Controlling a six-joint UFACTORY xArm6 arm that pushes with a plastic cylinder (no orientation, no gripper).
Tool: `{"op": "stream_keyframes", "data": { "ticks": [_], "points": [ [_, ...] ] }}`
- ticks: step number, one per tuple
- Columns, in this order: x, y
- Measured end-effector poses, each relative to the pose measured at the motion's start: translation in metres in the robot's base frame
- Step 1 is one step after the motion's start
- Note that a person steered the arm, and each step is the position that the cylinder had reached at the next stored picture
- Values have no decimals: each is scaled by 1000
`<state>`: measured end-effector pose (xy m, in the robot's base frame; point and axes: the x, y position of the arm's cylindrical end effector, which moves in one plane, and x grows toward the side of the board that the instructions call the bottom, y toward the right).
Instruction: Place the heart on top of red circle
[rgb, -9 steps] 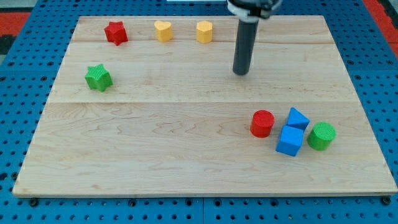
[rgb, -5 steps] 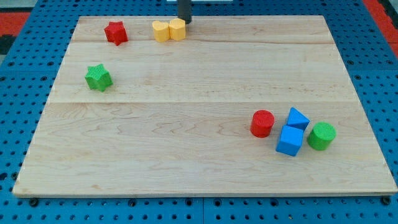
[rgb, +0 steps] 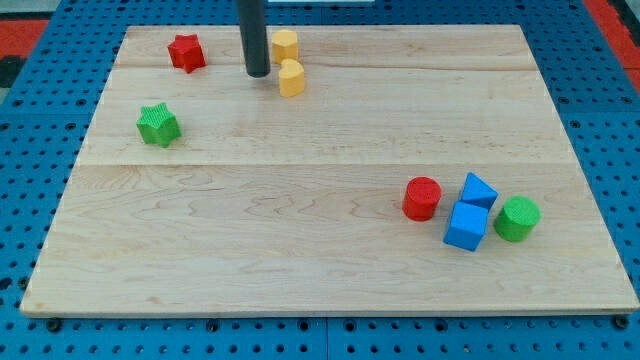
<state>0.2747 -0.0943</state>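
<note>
Surveying the light wooden desk (rgb: 300, 260), eight small blocks and one dark rod are recorded. The rod comes down from the view's top, and my tip (rgb: 257, 74) is set on the desk near the top edge, left of centre. No grasping tool is fitted to the rod, so nothing is clasped or held; contact is by the tip alone.

The yellow heart-shaped block (rgb: 291, 77) is found just to the right of my tip, close beside it; whether the two touch cannot be told. Its heart outline is only faintly made out at this size. A second yellow block (rgb: 285, 44), of uncertain shape, is placed just above the heart, close to it, and slightly up and to the right of the rod.

The red round block (rgb: 422, 198) is located at the view's lower right, well apart from the heart. A blue block (rgb: 478, 190) is noted just to its right, with a blue cube (rgb: 466, 225) below and between them, and a green round block (rgb: 517, 218) at the far right of that cluster.

A red star block (rgb: 186, 52) is logged at the top left, to the left of the rod. A green star block (rgb: 158, 124) is seen below it, near the left edge.
</note>
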Motion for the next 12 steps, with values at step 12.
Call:
{"op": "stream_keyframes", "data": {
  "ticks": [12],
  "points": [
    [166, 200]
  ]
}}
